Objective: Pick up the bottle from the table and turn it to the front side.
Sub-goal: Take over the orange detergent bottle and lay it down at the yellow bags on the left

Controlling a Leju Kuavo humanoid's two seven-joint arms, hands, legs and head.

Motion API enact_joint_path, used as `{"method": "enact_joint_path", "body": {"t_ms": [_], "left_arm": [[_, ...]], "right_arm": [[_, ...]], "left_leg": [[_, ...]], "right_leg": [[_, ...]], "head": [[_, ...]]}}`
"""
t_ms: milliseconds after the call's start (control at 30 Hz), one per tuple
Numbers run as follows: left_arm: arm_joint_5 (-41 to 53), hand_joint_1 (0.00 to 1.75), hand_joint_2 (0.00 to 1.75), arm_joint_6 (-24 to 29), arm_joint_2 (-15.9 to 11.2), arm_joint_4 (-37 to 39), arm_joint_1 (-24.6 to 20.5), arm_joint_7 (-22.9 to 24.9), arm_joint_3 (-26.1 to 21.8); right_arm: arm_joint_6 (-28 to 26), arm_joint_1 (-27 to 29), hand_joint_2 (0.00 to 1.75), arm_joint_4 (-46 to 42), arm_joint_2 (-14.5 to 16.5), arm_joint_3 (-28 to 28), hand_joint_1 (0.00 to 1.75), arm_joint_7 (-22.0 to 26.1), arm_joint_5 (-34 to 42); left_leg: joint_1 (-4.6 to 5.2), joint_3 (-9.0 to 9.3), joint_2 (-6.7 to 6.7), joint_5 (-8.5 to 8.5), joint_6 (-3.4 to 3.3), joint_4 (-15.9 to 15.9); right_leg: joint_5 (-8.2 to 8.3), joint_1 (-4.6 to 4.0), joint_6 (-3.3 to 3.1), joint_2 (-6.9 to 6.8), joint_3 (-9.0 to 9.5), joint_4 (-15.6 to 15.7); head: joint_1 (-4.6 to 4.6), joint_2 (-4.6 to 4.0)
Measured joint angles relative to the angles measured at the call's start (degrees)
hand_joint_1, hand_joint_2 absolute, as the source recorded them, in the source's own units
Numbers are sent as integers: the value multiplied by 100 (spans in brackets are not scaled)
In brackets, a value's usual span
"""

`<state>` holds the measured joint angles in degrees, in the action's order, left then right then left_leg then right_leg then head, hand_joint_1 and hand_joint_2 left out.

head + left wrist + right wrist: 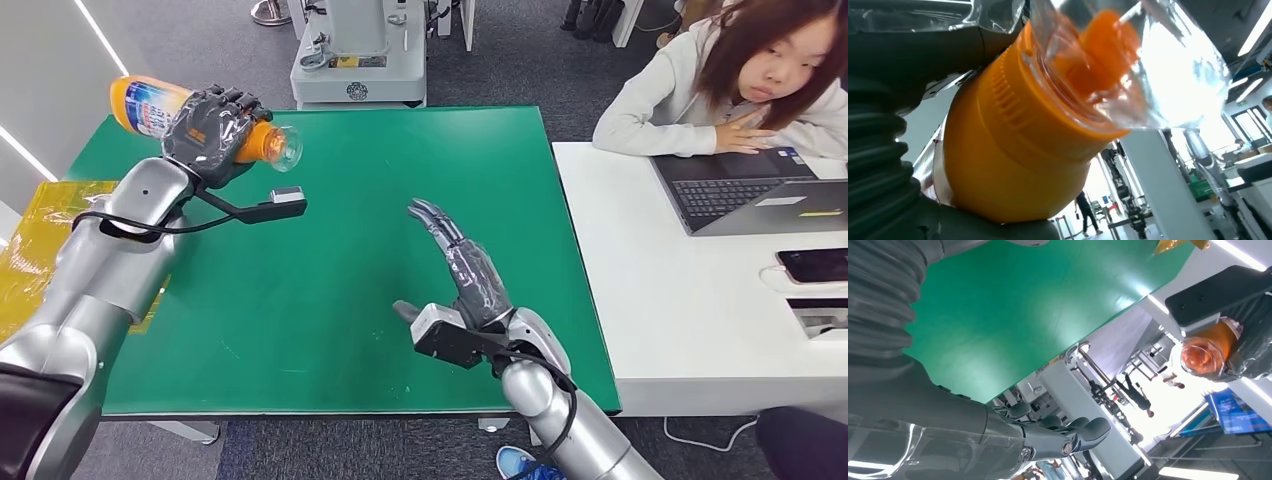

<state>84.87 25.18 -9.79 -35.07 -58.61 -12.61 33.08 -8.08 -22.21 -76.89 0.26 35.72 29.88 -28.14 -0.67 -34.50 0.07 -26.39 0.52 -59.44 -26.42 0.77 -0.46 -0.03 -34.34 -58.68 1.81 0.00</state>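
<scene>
Bottle (155, 108) lies sideways above the green table (340, 290), gripped by your left hand (212, 133), cap apparently toward the right hand (465, 265), which hangs open, empty, well apart.

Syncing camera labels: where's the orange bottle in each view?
Head view: bottle upper left, lying sideways in the left hand, above the green table.
Left wrist view: bottle close up across the centre, clear cap toward the camera.
Right wrist view: bottle at the right edge, cap end on.
Shared landmark: the clear cap.
</scene>
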Motion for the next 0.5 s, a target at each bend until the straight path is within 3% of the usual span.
{"method": "enact_joint_path", "body": {"t_ms": [500], "left_arm": [[462,175,175,-843,-187,1148,-778,482,604]], "right_arm": [[-128,418,175,-385,-55,-143,0,-116,-108]], "left_leg": [[0,0,4,0,1,2]], "right_leg": [[0,0,0,4,0,-2]], "head": [[0,0]]}}
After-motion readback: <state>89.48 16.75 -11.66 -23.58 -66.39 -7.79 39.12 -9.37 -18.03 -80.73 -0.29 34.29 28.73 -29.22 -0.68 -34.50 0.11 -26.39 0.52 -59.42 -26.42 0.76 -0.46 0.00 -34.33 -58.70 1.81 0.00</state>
